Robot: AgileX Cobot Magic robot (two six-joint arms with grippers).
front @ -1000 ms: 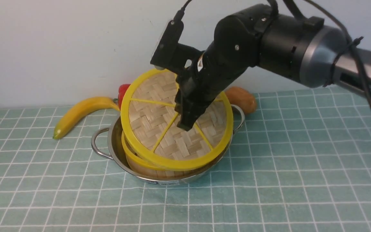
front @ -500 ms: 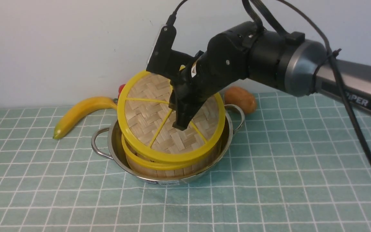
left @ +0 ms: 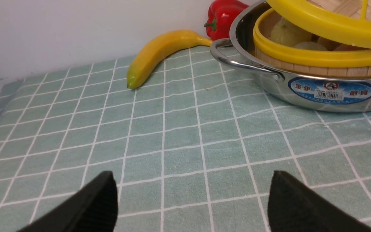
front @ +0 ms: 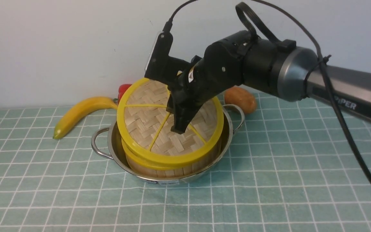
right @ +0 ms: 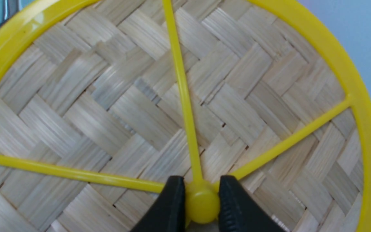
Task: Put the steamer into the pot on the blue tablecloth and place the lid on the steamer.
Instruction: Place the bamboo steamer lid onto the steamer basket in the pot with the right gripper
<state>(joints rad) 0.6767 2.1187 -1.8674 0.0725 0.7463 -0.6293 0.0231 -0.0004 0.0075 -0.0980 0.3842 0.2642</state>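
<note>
Your right arm (front: pixel 269 71) hides the yellow hub (right: pixel 202 206) of the flat woven-bamboo yellow-spoked lid (front: pixel 143 125) from the front, but your right gripper (right: pixel 201 201) pinches it, the lid tilted over the yellow-rimmed bamboo steamer (front: pixel 172 167) sitting in the shiny steel pot (front: pixel 116 146). Your left gripper (left: pixel 192 199), cut off to two fingertips (left: pixel 98 199), gapes empty over the pale blue-green grid tablecloth (front: pixel 285 161). A yellow banana (front: pixel 79 114), a half-hidden red pepper (front: pixel 123 88) and a brown potato (front: pixel 241 99) lie behind, by the white wall (front: pixel 60 48).

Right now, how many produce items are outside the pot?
3: banana left of the pot, red pepper behind it, potato behind-right. The lid may hide more.
</note>
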